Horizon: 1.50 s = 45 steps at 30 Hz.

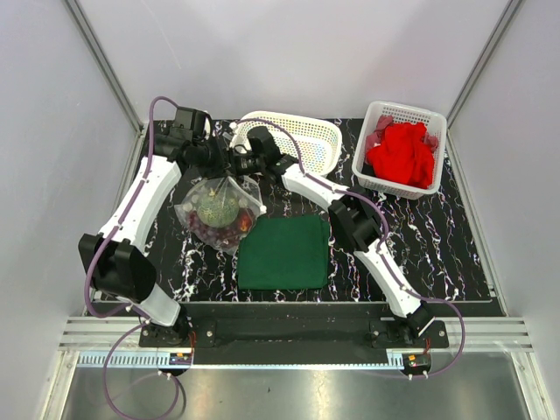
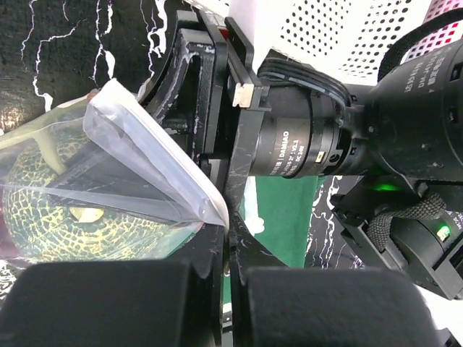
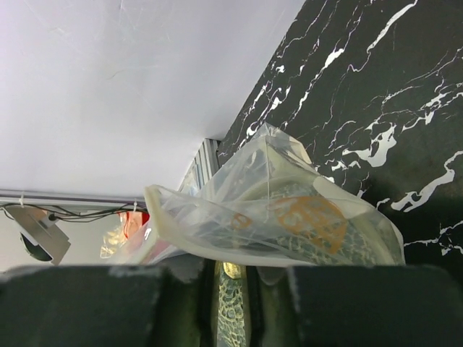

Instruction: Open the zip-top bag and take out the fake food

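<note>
There, the left gripper (image 2: 228, 271) had its fingers drawn almost together on a folded corner of the zip-top bag (image 2: 145, 166), with the clear film running down into the thin gap between them. The right gripper (image 3: 231, 282) was likewise clamped on the bag's top edge, and crinkled plastic bunched just above its pads. From above, the two grippers met nose to nose over the far left part of the black marbled table (image 1: 437, 245). The left one came in from the left and the right one from the right, both at the bag's upper tip. The bag spread out below them toward the near side with the fake food (image 1: 215, 217) inside. The mottled green ball (image 1: 214, 208) sat in the middle and the dark red berry clusters (image 1: 217, 233) lay along the near edge. Whether the seal was parted could not be told. Just right of the bag lay the flat dark green cloth (image 1: 284, 252). Beyond the grippers stood a white lattice basket (image 1: 306, 131). At the far right another white basket (image 1: 409, 112) held a red cloth (image 1: 402, 156).
</note>
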Motion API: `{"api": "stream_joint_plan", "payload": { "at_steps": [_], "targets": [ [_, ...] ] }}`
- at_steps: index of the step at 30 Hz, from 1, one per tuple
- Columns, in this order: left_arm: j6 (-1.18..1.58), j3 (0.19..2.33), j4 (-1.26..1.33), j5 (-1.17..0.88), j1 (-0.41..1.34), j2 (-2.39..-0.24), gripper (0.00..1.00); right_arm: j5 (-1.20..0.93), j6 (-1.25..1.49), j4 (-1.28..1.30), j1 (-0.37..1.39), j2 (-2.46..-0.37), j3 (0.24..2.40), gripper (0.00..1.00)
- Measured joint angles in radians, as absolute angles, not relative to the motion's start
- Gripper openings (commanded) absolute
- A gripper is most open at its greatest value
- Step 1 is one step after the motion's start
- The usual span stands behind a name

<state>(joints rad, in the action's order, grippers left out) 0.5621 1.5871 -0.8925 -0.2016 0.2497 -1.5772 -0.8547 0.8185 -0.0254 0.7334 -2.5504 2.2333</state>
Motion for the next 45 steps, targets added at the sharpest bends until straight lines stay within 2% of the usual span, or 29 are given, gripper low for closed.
{"api": "stream_joint_plan", "payload": {
  "at_steps": [7,17,34,45],
  "targets": [
    [0.578,1.571,-0.89,-0.139,0.237,-1.555,0.0,-0.846,0.842,-0.009,0.733,-2.547,2.234,0.0],
    [0.572,1.496,-0.88,0.002,0.116,-1.401,0.0,-0.846,0.802,0.064,0.726,-2.421,2.154,0.0],
    [0.531,1.308,-0.815,0.023,0.061,-1.259,0.0,-0.794,0.797,0.106,0.719,-2.37,2.152,0.0],
    [0.532,1.237,-0.781,0.013,0.058,-1.223,0.0,-0.749,0.983,0.162,0.717,-2.365,2.384,0.0]
  ]
}}
